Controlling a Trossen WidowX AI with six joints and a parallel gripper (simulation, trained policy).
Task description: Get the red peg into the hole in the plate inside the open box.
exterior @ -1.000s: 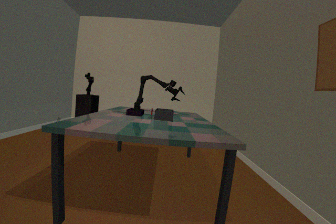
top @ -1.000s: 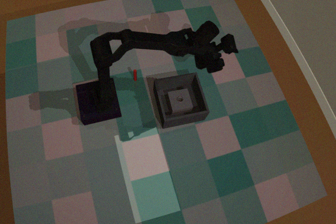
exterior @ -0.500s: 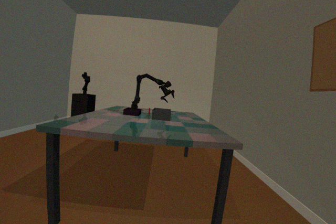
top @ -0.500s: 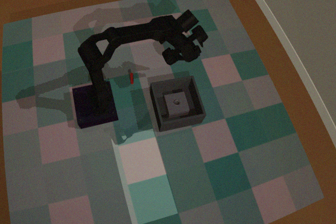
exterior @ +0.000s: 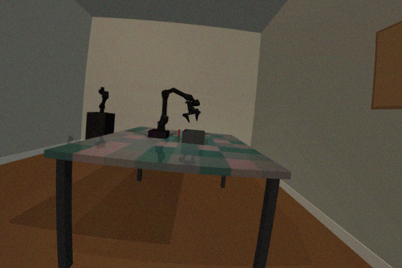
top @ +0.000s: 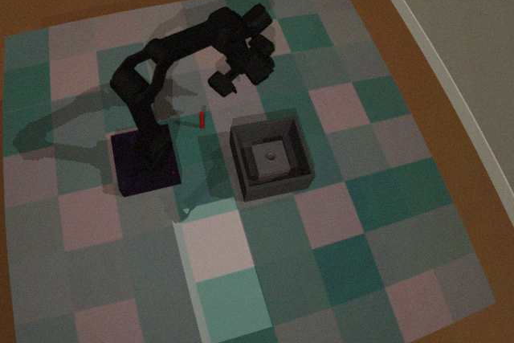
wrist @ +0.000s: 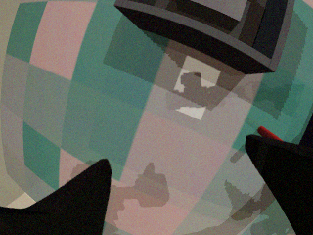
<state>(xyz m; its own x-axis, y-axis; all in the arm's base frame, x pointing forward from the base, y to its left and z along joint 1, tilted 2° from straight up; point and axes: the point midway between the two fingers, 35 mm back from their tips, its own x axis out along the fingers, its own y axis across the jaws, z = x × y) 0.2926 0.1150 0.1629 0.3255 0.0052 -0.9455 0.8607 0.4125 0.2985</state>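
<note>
The red peg [top: 201,120] [exterior: 178,133] [wrist: 268,133] stands upright on the table between the arm's base and the box. In the wrist view it is partly hidden behind the right finger. The grey open box [top: 278,190] [exterior: 193,137] [wrist: 196,38] stands to the right of the peg. At its bottom lies a light grey plate [top: 261,165] with a round hole [top: 270,157], which looks empty. My gripper [top: 246,87] [exterior: 193,120] [wrist: 181,155] is wide open and empty. It hangs high above the table, behind the box and peg in the top view, fingers pointing down.
The arm's dark base [top: 124,165] [exterior: 158,134] stands left of the peg. The box walls rise around the plate. The patchwork table top [top: 215,243] [exterior: 146,153] carries arm shadows and a bright light patch. A black stand [exterior: 100,125] with another arm is at the far left.
</note>
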